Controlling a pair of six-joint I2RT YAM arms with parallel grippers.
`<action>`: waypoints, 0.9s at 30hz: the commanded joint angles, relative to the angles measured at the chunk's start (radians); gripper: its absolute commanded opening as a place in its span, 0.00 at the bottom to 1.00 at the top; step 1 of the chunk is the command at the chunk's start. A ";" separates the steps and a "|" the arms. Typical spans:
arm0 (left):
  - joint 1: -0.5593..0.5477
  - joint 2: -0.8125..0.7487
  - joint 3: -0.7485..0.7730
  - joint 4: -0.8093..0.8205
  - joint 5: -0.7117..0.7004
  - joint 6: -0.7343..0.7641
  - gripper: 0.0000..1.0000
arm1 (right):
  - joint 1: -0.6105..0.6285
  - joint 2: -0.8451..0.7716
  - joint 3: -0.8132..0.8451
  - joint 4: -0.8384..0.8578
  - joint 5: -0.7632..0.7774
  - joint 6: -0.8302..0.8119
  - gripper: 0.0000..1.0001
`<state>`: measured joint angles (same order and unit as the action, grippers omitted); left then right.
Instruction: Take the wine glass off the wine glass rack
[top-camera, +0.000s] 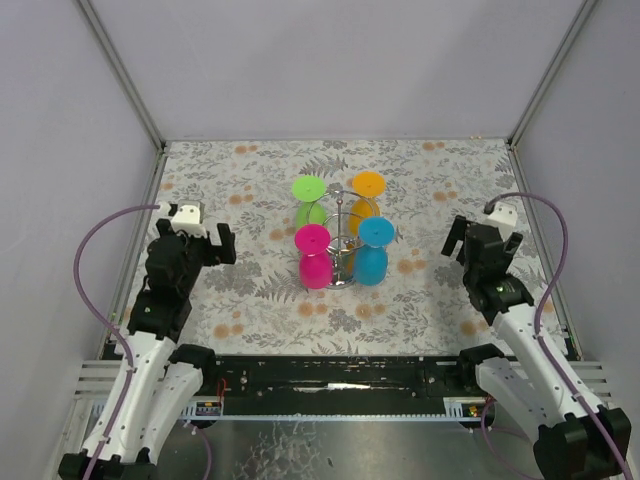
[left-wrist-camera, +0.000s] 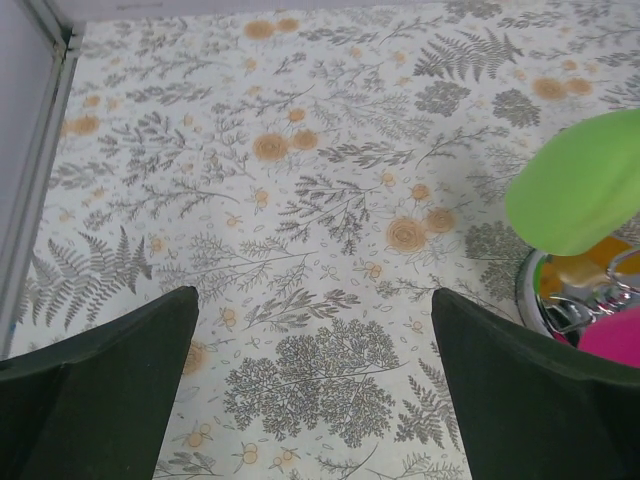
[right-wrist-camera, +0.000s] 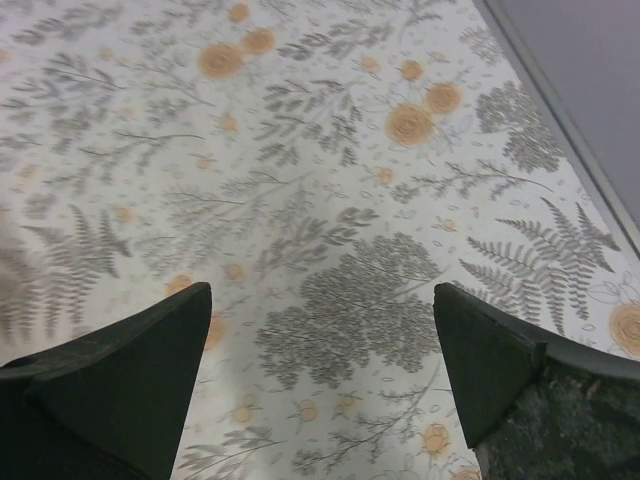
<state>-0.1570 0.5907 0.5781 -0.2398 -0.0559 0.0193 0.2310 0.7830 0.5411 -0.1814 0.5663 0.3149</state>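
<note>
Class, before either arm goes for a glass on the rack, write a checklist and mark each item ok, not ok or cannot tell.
1. Left gripper open, empty: ok.
2. Right gripper open, empty: ok.
3. Wine glass rack upright: ok.
4. Pink glass and blue glass hang on its near side: ok.
5. Both grippers apart from rack: ok.
6. Rack base held down: cannot tell.

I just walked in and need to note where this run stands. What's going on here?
Nothing is being handled yet. Four upside-down wine glasses, green, orange, pink and blue, hang on the wine glass rack in the middle of the floral table. The left gripper and the right gripper are on either side of the rack, both open and empty, touching no glass.
</note>
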 joint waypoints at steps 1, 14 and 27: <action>-0.004 -0.012 0.122 -0.191 0.103 0.092 1.00 | -0.011 0.070 0.214 -0.202 -0.164 0.087 0.99; -0.004 0.277 0.460 -0.332 0.090 -0.073 1.00 | -0.094 0.394 0.775 -0.451 -0.391 0.053 0.99; -0.012 0.715 0.827 -0.356 0.421 -0.454 1.00 | -0.106 0.497 0.854 -0.463 -0.498 0.129 0.99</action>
<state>-0.1631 1.2407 1.3033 -0.6281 0.2264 -0.2611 0.1337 1.2720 1.3361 -0.6392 0.1349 0.4095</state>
